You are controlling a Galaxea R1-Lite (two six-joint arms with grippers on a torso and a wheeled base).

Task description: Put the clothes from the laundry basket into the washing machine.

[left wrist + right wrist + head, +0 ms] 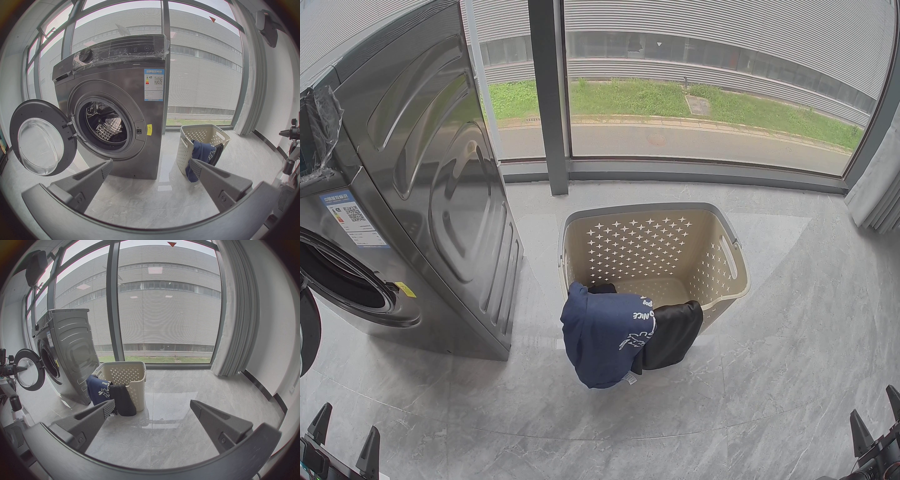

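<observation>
First pick pending: left gripper (150, 160) and right gripper (152, 401) gape empty. Next, likely reaching the navy fabric shirt (603, 340) at twelve o'clock.

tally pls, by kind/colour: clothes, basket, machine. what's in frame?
navy blue cloth garment with white print, draped over the basket rim: 1
black cloth garment, draped beside it: 1
beige perforated plastic laundry basket: 1
grey metal front-loading washing machine, door open: 1
Total: 4
</observation>
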